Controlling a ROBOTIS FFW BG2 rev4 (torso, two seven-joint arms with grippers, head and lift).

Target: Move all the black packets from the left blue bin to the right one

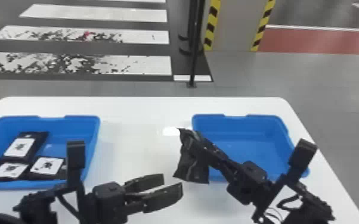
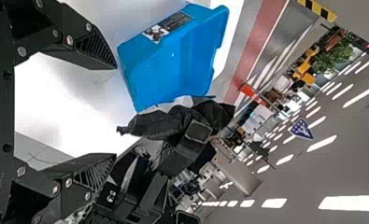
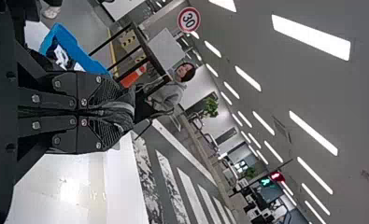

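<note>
Right claw point(image 1: 200, 142): pinching black packet point(image 1: 191, 165) | seemingly near right bin point(image 1: 241, 128) rim | left claw point(image 1: 173, 184): wide

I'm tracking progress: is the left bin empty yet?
Not empty: the left blue bin holds at least three black packets, white labels up.

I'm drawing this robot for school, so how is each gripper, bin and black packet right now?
Left gripper: open.
Right gripper: shut on a black packet.
That packet: hanging, creased.
Left bin: upright, three packets in it.
Those three: lying down, label side up.
Right bin: upright, open on top.
</note>
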